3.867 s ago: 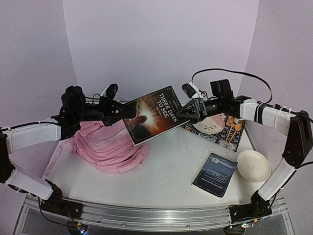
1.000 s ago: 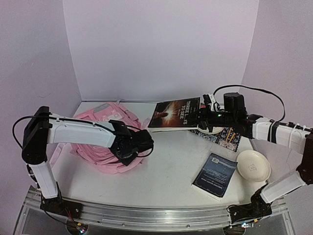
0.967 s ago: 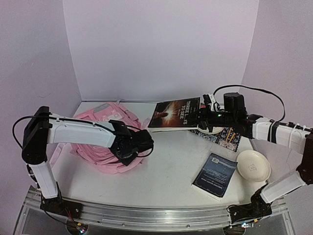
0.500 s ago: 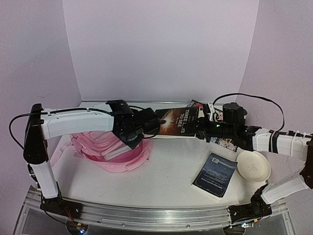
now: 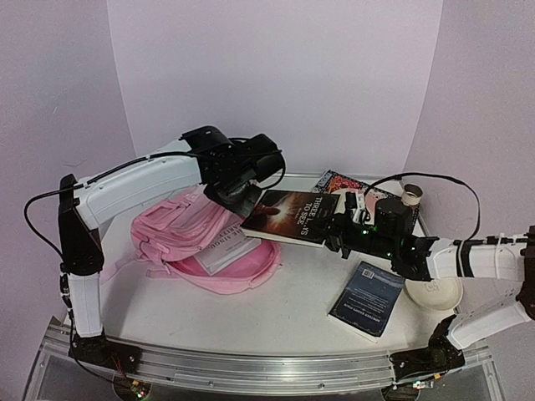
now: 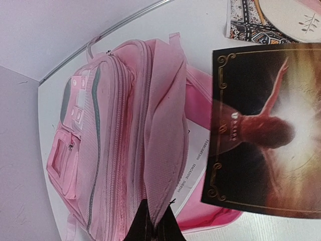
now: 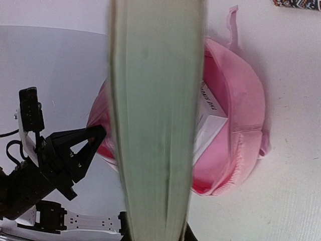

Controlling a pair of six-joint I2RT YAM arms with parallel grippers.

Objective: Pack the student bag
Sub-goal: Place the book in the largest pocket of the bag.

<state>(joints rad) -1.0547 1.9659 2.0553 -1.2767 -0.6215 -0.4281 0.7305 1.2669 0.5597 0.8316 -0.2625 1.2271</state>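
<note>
Pale lilac walls back a smooth white table [image 5: 284, 313]. Left pincer [image 6: 152, 228]: jaws together, pinching a fold of the student bag [image 6: 115, 145], soft pink fabric with zip seams that sags open below it; only the dark fingertips show in the wrist view. Right pincer [image 5: 337, 231]: clamped on one end of a glossy dark book [image 5: 294, 215], whose blurred page edges hide its fingers in the wrist view. A white booklet [image 5: 224, 248] lies partly inside the bag's mouth, its print too small to read. Beside the right pincer a dark-blue book [image 5: 368, 288] lies flat; the arm partly covers a round white dish [image 5: 433, 296].
</note>
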